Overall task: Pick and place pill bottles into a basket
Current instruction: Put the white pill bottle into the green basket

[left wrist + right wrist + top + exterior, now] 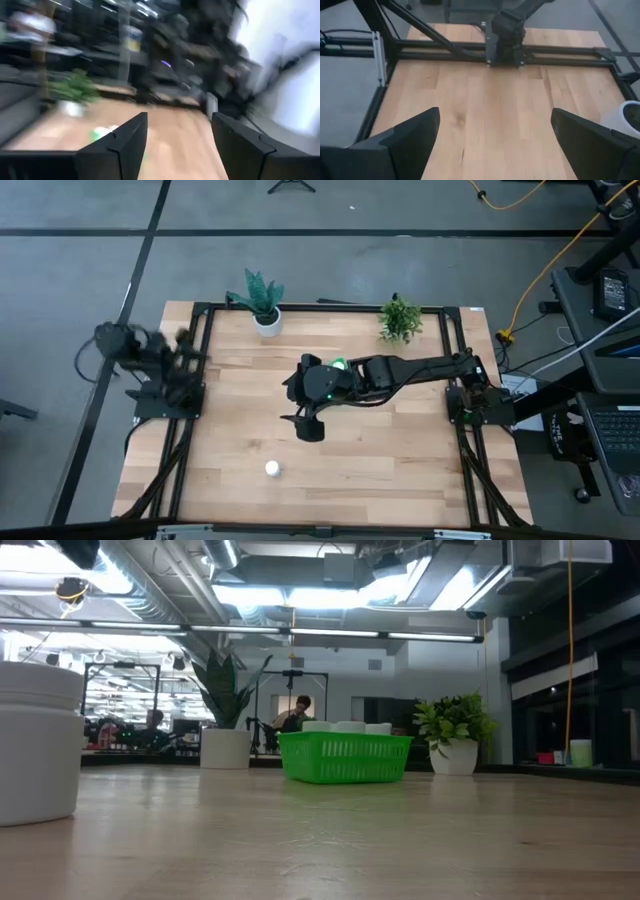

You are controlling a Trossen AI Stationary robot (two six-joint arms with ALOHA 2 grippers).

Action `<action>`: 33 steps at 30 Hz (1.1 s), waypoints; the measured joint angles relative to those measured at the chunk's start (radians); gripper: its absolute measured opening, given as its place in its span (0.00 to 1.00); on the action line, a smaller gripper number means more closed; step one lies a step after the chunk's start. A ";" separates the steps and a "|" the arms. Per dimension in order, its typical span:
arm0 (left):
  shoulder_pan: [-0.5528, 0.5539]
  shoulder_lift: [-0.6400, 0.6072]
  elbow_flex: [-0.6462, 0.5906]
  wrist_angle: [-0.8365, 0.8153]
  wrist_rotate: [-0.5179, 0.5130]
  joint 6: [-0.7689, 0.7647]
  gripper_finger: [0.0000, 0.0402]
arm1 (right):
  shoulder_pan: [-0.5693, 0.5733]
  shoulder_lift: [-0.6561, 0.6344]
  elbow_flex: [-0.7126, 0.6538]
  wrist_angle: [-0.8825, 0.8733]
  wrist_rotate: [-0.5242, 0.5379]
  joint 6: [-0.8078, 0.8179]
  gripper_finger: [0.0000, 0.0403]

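The green basket (345,760) stands mid-table toward the far side. In the high view my right arm hides it except for a green patch (340,364). White bottle caps (348,727) show above its rim. One white pill bottle (272,469) stands alone on its base near the table's front edge and looms large in the low view (35,745). My right gripper (300,414) is open and empty above mid-table, just on the near-left side of the basket; its wrist view (495,135) shows only bare wood between the fingers. My left gripper (180,142) is open and empty, folded back at the table's left edge (185,345).
A spiky plant in a white pot (264,302) stands at the far edge left of centre, and a bushy plant (400,318) stands at the far right. Black frame rails (200,380) run along the table's sides. Bare wood lies between the lone bottle and the basket.
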 joint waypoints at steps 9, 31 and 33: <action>-0.011 -0.003 -0.310 0.256 0.153 -0.114 0.51 | 0.011 0.000 0.006 -0.028 0.041 0.030 0.95; 0.254 0.059 -0.642 0.642 0.350 -0.062 0.30 | 0.043 0.000 0.005 -0.054 0.041 0.109 0.95; 0.254 0.069 -0.642 0.639 0.353 -0.085 0.29 | 0.047 0.000 0.005 -0.054 0.041 0.110 0.95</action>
